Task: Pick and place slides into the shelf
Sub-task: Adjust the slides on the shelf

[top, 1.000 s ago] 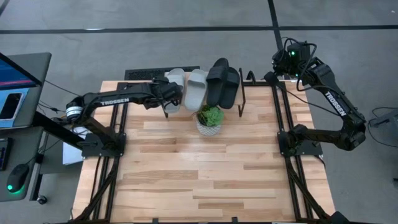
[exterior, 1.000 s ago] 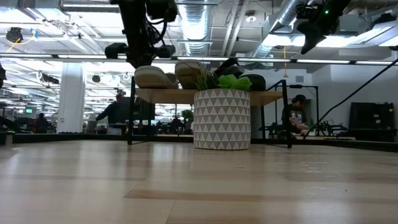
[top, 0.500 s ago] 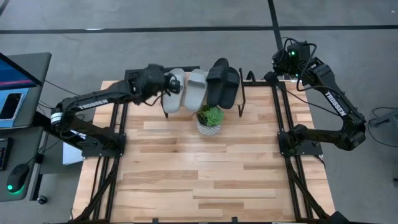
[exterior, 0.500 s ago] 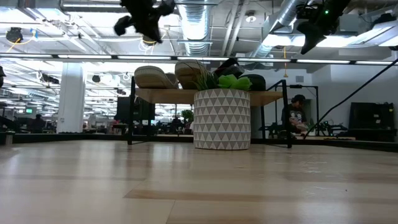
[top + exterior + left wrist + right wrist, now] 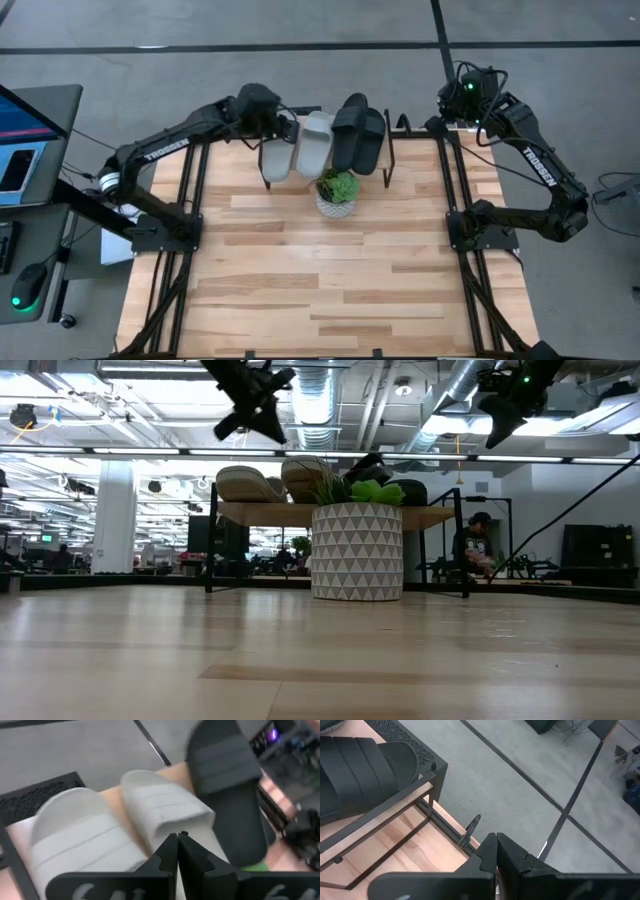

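- Pale wood forms the top of the shelf, a low rack on thin black legs standing toward twelve o'clock on the plank worktop in the high view.
- Four slides lie side by side on it: two light grey slides on the nine o'clock side and two black slides on the three o'clock side; one black slide looks tipped against its neighbour.
- By my judgement the placing is finished or very nearly so: no slide remains on the worktop and neither arm carries one. At most, straightening the tipped black slide is left.
- Left end effector hangs above the grey slides with its fingers pressed together on nothing.
- Right end effector waits off the shelf's three o'clock end, beyond the worktop edge, its fingers also pressed together and holding nothing.
- A potted plant in a patterned white pot stands on the worktop just at six o'clock of the shelf.
- Only the high view shows all four slides and both arms together.
- Low view shows what that one cannot: the shelf top raised clear of the worktop and both end effectors held well above it.
- Wrist views alone show the closed fingertips.
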